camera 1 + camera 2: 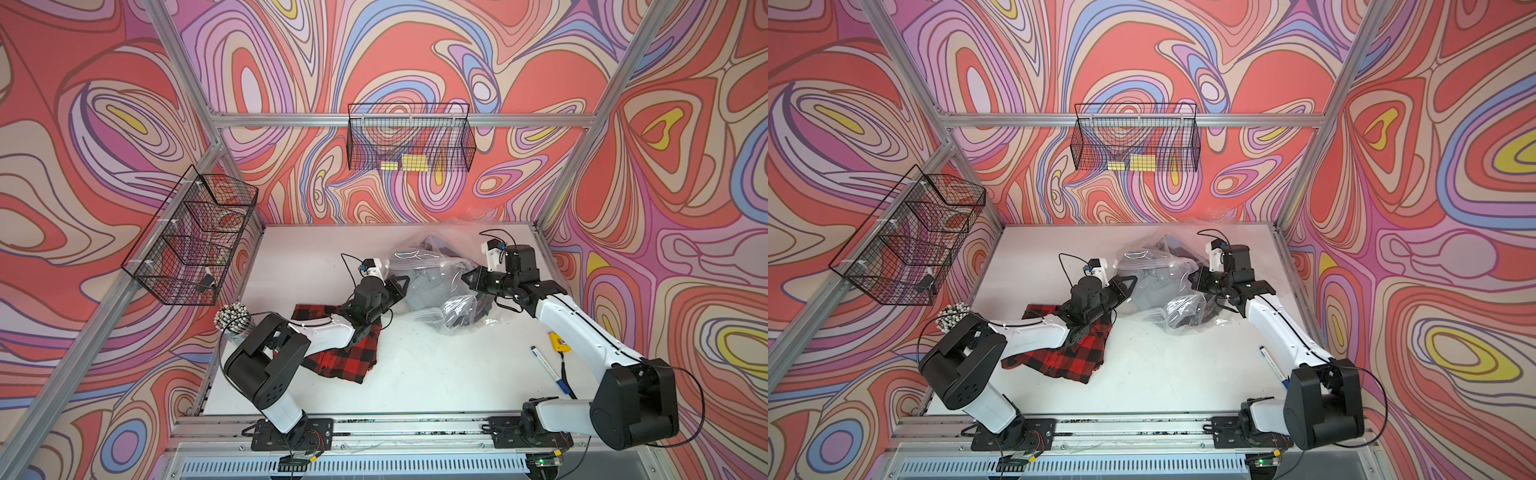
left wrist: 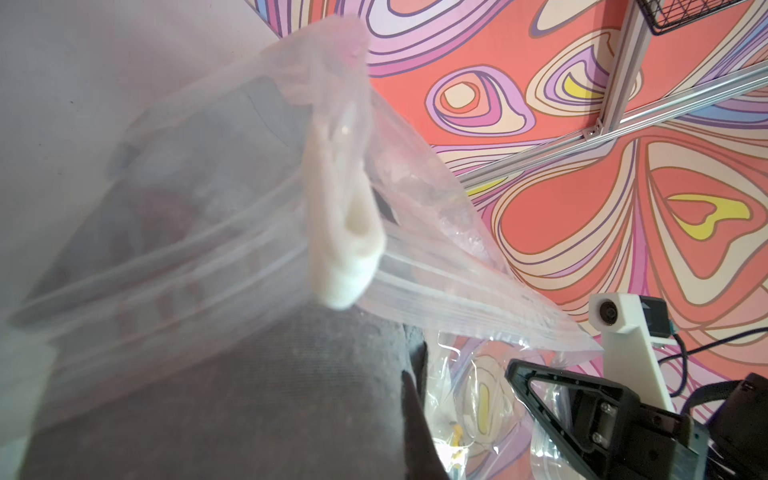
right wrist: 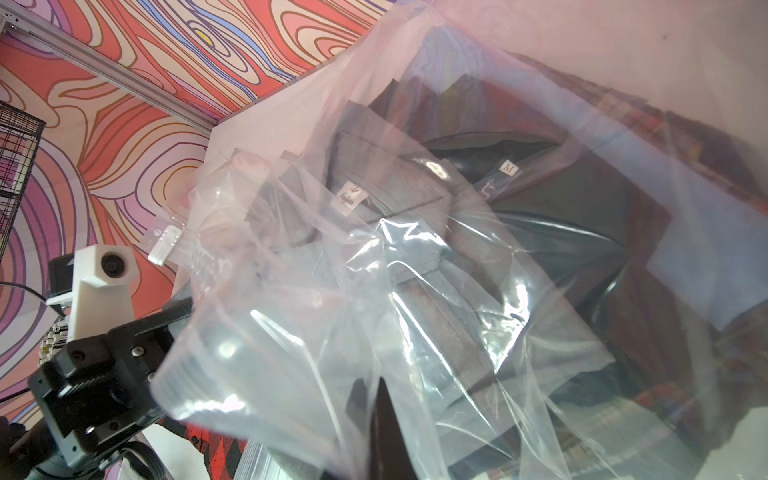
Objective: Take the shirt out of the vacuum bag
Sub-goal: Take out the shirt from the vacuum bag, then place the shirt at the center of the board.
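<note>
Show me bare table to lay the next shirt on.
Widest: front centre of the table, between the plaid shirt and the marker. Also the far left corner, beyond the left gripper. Crowded: the vacuum bag at far right.

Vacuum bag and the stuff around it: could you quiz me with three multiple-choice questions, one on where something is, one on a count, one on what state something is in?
1. Where does the red-and-black checked shirt lie?
A. Hanging on the wall
B. Inside the bag
C. On the table, under the left arm

2. How many wire baskets hang on the walls?
A. Two
B. One
C. Four

3. The vacuum bag is:
A. flat and empty
B. crumpled, with clothes inside
C. rolled up tight

Answers:
1 C: both top views show it spread beneath that arm.
2 A: one at the back, one at the side.
3 B: collars and labels show through the plastic.
</note>
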Robot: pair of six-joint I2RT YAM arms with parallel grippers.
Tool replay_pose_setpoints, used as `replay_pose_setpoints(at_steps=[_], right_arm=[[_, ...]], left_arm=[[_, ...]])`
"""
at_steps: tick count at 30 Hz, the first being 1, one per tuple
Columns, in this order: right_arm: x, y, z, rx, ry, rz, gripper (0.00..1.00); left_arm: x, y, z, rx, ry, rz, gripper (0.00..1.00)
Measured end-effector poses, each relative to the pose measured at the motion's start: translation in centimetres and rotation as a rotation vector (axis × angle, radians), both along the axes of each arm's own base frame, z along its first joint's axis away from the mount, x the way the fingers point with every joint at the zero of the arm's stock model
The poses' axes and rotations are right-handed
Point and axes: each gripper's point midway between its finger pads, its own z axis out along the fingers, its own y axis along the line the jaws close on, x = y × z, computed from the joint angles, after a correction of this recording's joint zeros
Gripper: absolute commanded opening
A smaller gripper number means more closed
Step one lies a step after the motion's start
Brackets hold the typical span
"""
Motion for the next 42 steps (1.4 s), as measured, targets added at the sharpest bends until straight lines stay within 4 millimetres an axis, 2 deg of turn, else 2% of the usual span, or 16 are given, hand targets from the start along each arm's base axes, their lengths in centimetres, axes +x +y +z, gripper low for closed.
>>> replay_pose_setpoints(at_steps=[4, 11, 14, 18, 26, 32, 35, 37, 40, 42], right_arm=[[0.0, 0.0, 0.1, 0.000, 0.002, 0.000, 0.00], [0.0, 0.0, 0.1, 0.001, 0.001, 0.001, 0.00], [0.0, 0.1, 0.0, 0.001, 0.003, 0.002, 0.00], [-0.1, 0.2, 0.1, 0.004, 0.002, 0.007, 0.00], [-0.1, 0.4, 0.3, 0.013, 0.001, 0.015, 0.00], [-0.1, 0.5, 0.5, 0.025, -0.002, 0.021, 0.00], [-0.1, 0.6, 0.6, 0.032, -0.005, 0.026, 0.00], [-0.1, 0.8, 0.7, 0.039, -0.007, 0.031, 0.00], [-0.2, 0.9, 0.8, 0.047, -0.006, 0.038, 0.00], [-0.2, 1.0, 0.9, 0.053, -0.006, 0.041, 0.00]], left_arm=[[-0.7, 0.4, 1.4, 0.028, -0.025, -0.015, 0.00], [-2.5, 2.6, 5.6, 0.082, -0.119, 0.002, 0.00], [-3.3, 3.8, 6.4, 0.115, -0.152, 0.021, 0.00], [-4.3, 5.4, 6.4, 0.190, -0.166, 0.041, 0.00], [-6.9, 9.9, 10.2, 0.320, -0.260, 0.124, 0.00], [-9.1, 13.9, 11.6, 0.431, -0.303, 0.207, 0.00], [-10.5, 17.0, 11.2, 0.471, -0.320, 0.296, 0.00], [-11.6, 19.4, 9.9, 0.508, -0.318, 0.369, 0.00], [-12.5, 21.5, 8.1, 0.576, -0.311, 0.453, 0.00], [-12.8, 22.2, 6.7, 0.627, -0.290, 0.482, 0.00]])
